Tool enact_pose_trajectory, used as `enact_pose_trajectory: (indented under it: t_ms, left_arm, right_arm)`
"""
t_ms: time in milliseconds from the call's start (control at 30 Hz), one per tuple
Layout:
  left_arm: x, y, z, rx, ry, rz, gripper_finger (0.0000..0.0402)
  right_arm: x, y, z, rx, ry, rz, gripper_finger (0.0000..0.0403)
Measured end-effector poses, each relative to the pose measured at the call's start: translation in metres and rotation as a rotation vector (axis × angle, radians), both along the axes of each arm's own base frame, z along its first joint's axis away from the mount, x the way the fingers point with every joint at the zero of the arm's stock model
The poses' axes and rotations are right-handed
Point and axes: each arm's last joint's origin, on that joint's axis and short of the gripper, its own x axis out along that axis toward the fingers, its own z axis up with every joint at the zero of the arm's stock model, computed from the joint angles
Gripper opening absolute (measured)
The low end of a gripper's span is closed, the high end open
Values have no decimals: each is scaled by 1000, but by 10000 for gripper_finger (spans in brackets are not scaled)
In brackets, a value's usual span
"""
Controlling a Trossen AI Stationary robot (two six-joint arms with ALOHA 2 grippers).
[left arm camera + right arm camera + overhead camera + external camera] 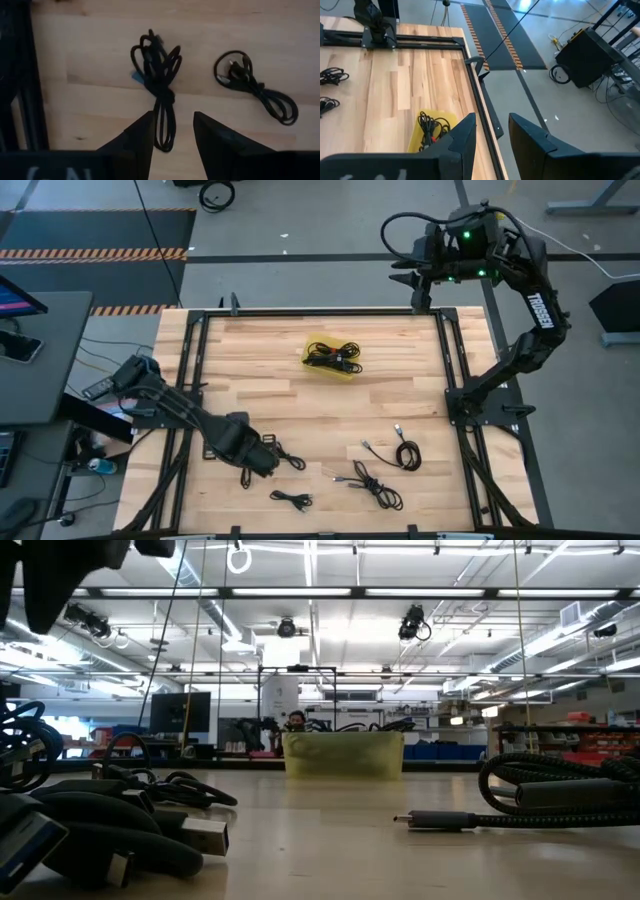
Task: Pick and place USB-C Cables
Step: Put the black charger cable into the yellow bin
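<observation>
Several black USB-C cable bundles lie flat on the wooden table near its near edge [405, 452] [372, 483] [292, 499]. More cables lie in the yellow tray [330, 358] toward the far side. My left gripper [262, 463] hangs over one bundle [157, 80]. It is open, and its fingers are well above that bundle without touching it. A second bundle [255, 85] lies beside it. My right gripper [492, 135] is open and waits beyond the table's far right corner [430, 275].
A black metal frame [185, 380] runs around the tabletop, with its rail close to my left gripper [22, 90]. In the low view, cables fill the foreground on the left [100, 820] and on the right [560, 795]. Bare wood lies between the tray and the near cables.
</observation>
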Motion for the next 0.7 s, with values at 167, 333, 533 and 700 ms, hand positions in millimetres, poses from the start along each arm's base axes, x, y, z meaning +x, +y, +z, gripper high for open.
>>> enact_pose_trajectory:
  t_ms: [167,333,533,700]
  left_arm:
    - [12,11,-3,74,-45,-145,142]
    - [35,20,-3,127,-138,-823,142]
    - [54,28,-11,208,-125,-1519,142]
    - [54,39,-32,52,-115,-1766,142]
  right_arm:
    - [10,-5,-10,41,71,-1,121]
    - [15,-8,-19,78,135,1,121]
    - [15,-6,-18,124,112,36,121]
    - [11,-3,-17,149,97,34,121]
